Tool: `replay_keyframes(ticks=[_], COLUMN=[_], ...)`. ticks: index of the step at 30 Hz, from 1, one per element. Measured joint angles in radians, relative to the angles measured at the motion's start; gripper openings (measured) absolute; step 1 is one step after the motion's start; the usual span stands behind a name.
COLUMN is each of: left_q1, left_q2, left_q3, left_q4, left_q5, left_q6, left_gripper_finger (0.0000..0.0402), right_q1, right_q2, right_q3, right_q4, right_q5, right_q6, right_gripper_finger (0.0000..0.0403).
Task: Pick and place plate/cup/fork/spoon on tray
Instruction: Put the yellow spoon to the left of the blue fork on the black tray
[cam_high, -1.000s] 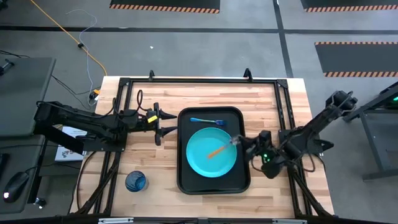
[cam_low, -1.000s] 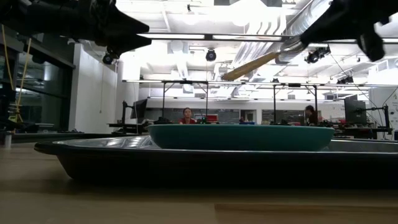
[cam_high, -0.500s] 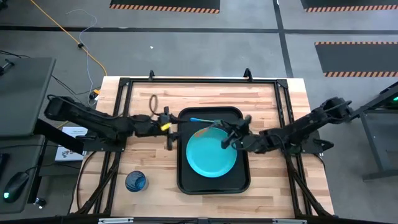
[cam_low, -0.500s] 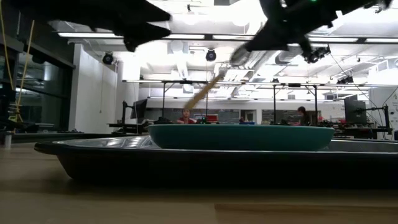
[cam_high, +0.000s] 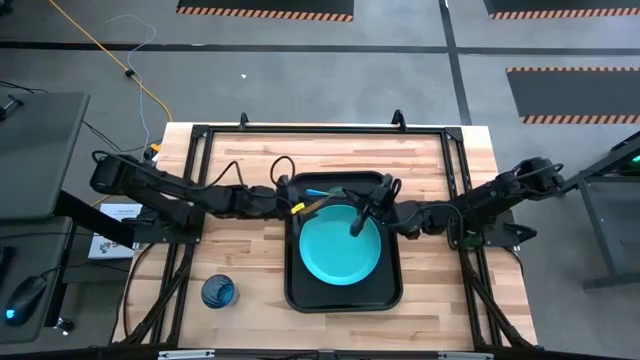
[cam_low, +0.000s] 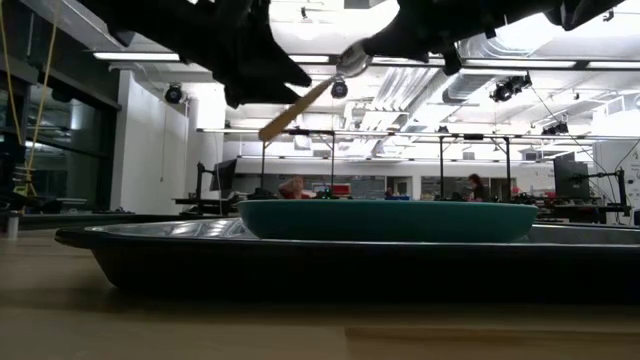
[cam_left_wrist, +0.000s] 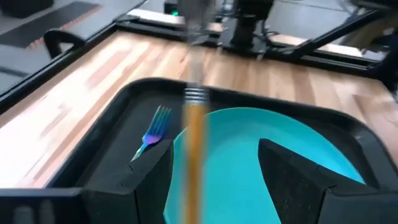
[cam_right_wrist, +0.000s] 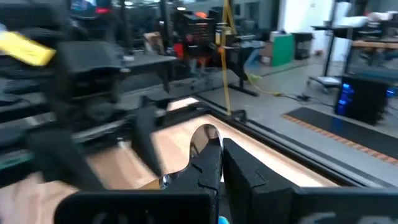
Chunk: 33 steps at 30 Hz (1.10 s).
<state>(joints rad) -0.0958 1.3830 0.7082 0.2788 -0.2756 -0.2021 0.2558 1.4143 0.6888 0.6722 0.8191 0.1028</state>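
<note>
While the right gripper (cam_high: 352, 205), clenched on the spoon (cam_high: 318, 204), swung toward frame centre, the open left gripper (cam_high: 297, 209) closed in: handover looks imminent.

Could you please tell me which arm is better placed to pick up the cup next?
Left. The cup stands on the left arm's side of the table, outside the tray, and the left gripper is open. The right gripper is shut on the spoon.

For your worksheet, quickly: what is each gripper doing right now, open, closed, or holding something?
Left gripper: open, its fingers either side of the spoon handle.
Right gripper: shut on the spoon's bowl end, above the plate.
</note>
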Motion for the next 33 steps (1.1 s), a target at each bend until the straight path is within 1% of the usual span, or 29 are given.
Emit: replay_keyframes(ticks=[3,7,11,13,15,17,19,21,22,24,27,29,31,33], left_q1=[0.014,0.022,0.024,0.024,0.024,0.025,0.026,0.026,0.025,0.025,0.033,0.045,0.053,0.057], left_q2=[0.0,0.0,0.0,0.0,0.0,0.0,0.0,0.0,-0.002,-0.012,-0.047,-0.093,-0.148,-0.212], left_q3=[0.001,0.001,0.001,0.001,0.001,0.001,0.001,0.001,0.001,0.002,0.002,-0.001,-0.001,0.0], left_q4=[-0.033,-0.032,-0.041,-0.051,-0.059,-0.064,-0.066,-0.076,-0.082,-0.101,-0.168,-0.254,-0.325,-0.389], left_q5=[-0.002,-0.002,0.004,0.004,0.004,0.003,0.003,0.009,0.015,0.012,0.003,-0.026,-0.053,-0.058], left_q6=[-0.006,-0.006,-0.006,-0.007,-0.007,-0.006,-0.006,0.008,0.016,0.03,0.048,0.043,0.029,0.012], left_gripper_finger=[0.0223,0.0223,0.0222,0.0214,0.0193,0.0155,0.0102,0.0039,0.0025,0.0023,0.0024,0.0024,0.0024,0.0024], right_q1=[0.0,-0.001,-0.001,-0.001,-0.001,-0.003,-0.004,-0.003,-0.004,-0.004,-0.004,-0.006,-0.007,-0.007], right_q2=[0.0,0.0,0.0,0.0,0.0,0.0,0.0,0.0,0.0,0.001,-0.019,-0.063,-0.107,-0.153], right_q3=[0.0,0.0,0.0,0.0,0.0,0.0,0.0,0.0,0.0,0.0,0.0,0.0,0.001,0.0], right_q4=[0.028,0.044,0.051,0.052,0.06,0.064,0.066,0.065,0.065,0.06,-0.015,-0.107,-0.215,-0.344], right_q5=[-0.036,-0.086,-0.092,-0.091,-0.087,-0.088,-0.089,-0.089,-0.09,-0.093,-0.095,-0.09,-0.09,-0.089], right_q6=[-0.025,-0.026,-0.034,-0.053,-0.059,-0.059,-0.059,-0.06,-0.061,-0.062,-0.066,-0.032,0.023,0.087], right_gripper_finger=[0.0,0.0,0.0,0.0,0.0,0.0,0.0,0.0,0.0,0.0,0.0006,0.0018,0.0037,0.0065])
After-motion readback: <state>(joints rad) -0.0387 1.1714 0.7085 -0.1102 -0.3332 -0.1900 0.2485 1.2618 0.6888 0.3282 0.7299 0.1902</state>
